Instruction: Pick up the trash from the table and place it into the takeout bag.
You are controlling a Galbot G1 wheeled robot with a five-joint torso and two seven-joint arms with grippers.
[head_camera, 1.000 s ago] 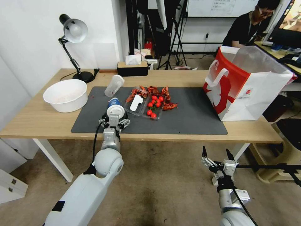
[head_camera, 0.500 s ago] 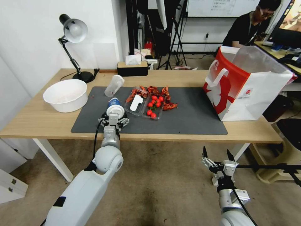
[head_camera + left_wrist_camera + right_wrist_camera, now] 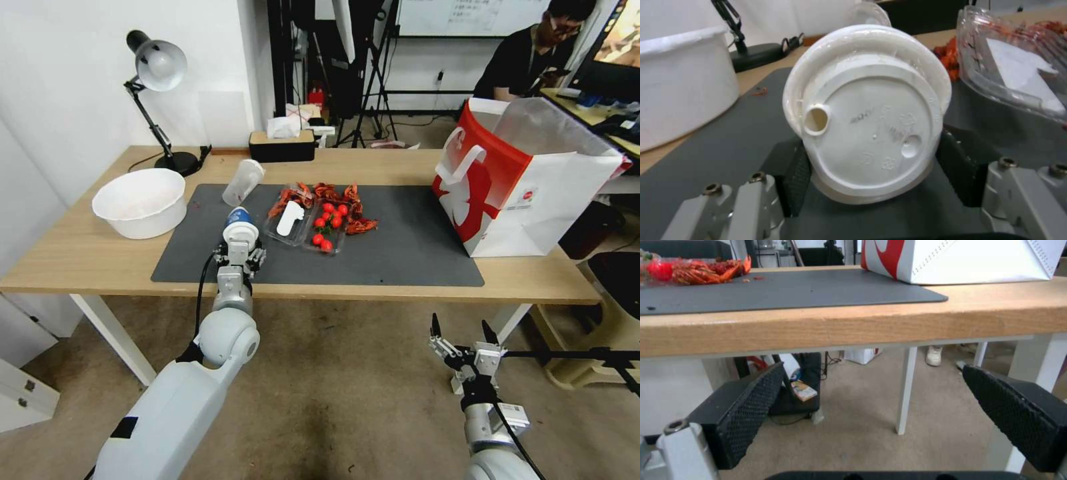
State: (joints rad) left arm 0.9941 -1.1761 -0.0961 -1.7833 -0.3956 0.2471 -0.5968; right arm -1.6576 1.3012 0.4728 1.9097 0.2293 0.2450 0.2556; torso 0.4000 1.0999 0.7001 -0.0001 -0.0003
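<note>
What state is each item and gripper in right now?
Blue-white lidded cup: on its side, lid on, between the jaws.
Left gripper: shut on the cup.
Right gripper: open, below the table.
Clear plastic cup: tipped over.
Takeout bag: upright, open.

A long light-wood tabletop (image 3: 80, 257) carries a dark grey mat (image 3: 413, 250). The left tool (image 3: 239, 252) reaches over the mat's near edge, its fingers closed around a blue-white lidded cup (image 3: 240, 227) lying on its side with the lid facing the robot. Just beyond lies a clear plastic cup (image 3: 243, 181), also tipped over. Beside the lidded cup sits a clear tray of red cherry tomatoes (image 3: 328, 227). A large white bowl (image 3: 139, 201) stands at the left. A red-and-white takeout bag (image 3: 527, 180) stands upright on the right. The right tool (image 3: 465, 333) hangs low before the tabletop, fingers spread.
</note>
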